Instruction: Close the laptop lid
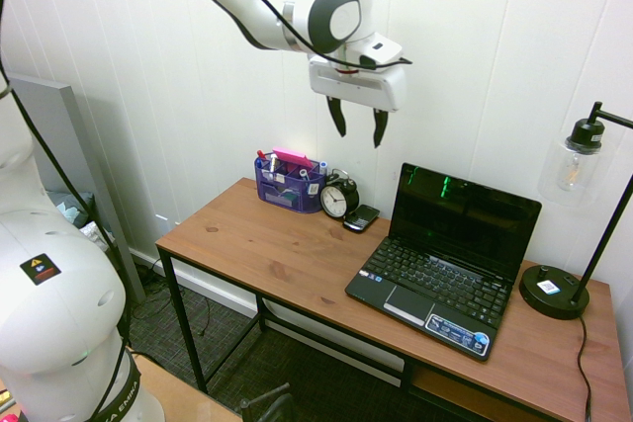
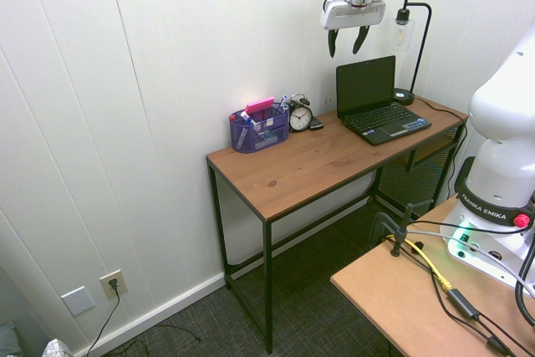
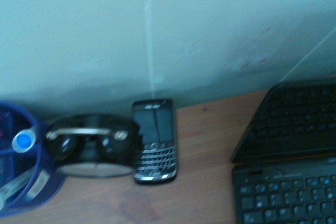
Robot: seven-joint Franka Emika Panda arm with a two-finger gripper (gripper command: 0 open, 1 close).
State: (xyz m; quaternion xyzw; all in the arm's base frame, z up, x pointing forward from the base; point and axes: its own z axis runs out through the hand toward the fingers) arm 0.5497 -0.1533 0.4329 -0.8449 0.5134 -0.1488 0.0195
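The white gripper (image 1: 357,126) has two black fingers (image 1: 337,117). Below it and to the side of the lamp stands the thin black rectangular laptop lid (image 1: 465,214), with a dark glossy screen that shows small green reflections. Almost under the gripper lies a small black phone (image 1: 361,217) with a silver edge, beside a round black alarm clock (image 1: 338,199) with a white face. Further to the arm's side is a blue-purple mesh organiser (image 1: 288,188) that holds a pink thing. The wooden table top (image 1: 267,249) is warm brown with darker grain, on a black metal frame.
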